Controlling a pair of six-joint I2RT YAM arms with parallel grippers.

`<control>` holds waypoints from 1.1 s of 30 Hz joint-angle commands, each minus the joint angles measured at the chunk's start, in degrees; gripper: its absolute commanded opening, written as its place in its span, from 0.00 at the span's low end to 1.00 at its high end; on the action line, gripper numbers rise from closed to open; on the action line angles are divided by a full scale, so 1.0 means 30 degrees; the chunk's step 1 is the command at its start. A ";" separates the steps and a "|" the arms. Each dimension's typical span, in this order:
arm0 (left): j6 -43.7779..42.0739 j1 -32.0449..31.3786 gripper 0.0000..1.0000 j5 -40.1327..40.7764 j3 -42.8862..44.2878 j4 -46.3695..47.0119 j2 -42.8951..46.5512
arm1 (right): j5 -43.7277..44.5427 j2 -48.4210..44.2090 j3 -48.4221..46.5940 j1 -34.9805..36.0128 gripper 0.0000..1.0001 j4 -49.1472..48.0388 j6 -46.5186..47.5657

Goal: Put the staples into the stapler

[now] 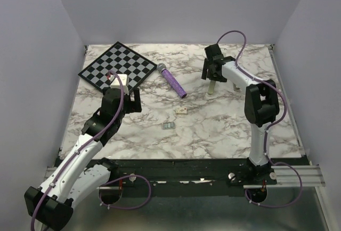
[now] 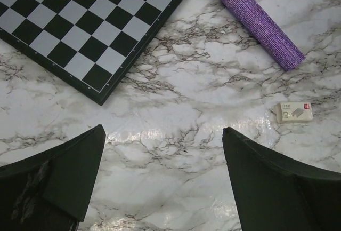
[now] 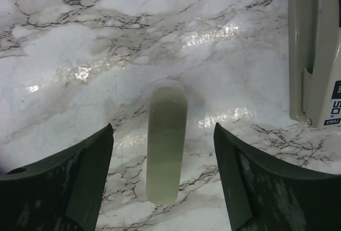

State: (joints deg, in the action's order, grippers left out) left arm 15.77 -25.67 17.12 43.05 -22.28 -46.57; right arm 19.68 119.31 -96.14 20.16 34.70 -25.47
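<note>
Left fingers (image 1: 132, 100): spread wide, holding nothing; bare marble shows between them.
Right fingers (image 1: 210, 74): apart, pointing down over a pale bar (image 3: 166, 141). There is a gap on each side of the bar and neither finger touches it.
Edges, left side: the near corner of the chessboard (image 2: 80, 33) sits just ahead and to the left of the left fingers. Its dark rim runs off slantwise on both sides.
Edges, right side: the stapler (image 3: 314, 49) lies just outside the right-hand finger in the right wrist view and is cut off by the frame. It runs roughly parallel to the bar.
Open room: clear surface (image 1: 224, 129) straight ahead of the left fingers. The microphone (image 2: 259, 22) lies slantwise further ahead to the right. The box (image 2: 294, 112) is off to the right, level with the fingertips.
Staples (image 1: 169, 126): flat on the surface, seen only in the top view. They are near the box, on the side toward the arm bases.
Staples vs left fingers: off to the right and back toward the bases, with open marble between.
Staples vs right fingers: well apart, toward the left arm and the bases.
</note>
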 commanded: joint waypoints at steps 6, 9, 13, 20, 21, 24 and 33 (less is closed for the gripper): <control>-0.0452 0.0207 0.99 -0.1606 0.0211 0.0396 -0.0473 | -0.0057 0.1744 -0.1791 -0.0481 0.73 0.1500 -0.0795; -0.0452 0.0237 0.99 -0.1724 0.0182 0.0454 -0.0474 | -0.0144 0.1978 -0.1938 -0.0597 0.68 0.1500 -0.0796; -0.0510 0.0266 0.99 -0.2221 0.0153 0.0484 -0.0649 | -0.0203 0.2184 -0.2114 -0.0627 0.60 0.1500 -0.0708; -0.0510 0.0324 0.99 -0.2836 0.0211 0.0513 -0.1118 | -0.0788 0.1250 -0.1590 -0.0656 0.33 0.1151 -0.0096; -0.0510 0.0325 0.99 -0.2982 0.0211 0.0572 -0.1148 | -0.0934 0.0986 -0.1297 -0.0628 0.28 0.0685 0.0110; -0.0510 0.0412 0.99 -0.3860 0.0124 0.0893 -0.1119 | -0.1460 -0.0419 0.0166 -0.0627 0.14 -0.0427 0.1135; -0.0774 0.0559 0.99 -0.7845 -0.0315 0.3118 -0.0622 | -0.5500 -0.6827 0.6114 -0.0072 0.01 -0.4120 0.4827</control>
State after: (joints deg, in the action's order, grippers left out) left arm 14.41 -24.36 1.32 43.00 -18.52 -49.91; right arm 10.61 108.16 -82.17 18.79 29.58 -17.43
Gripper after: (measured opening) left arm 0.988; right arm 0.381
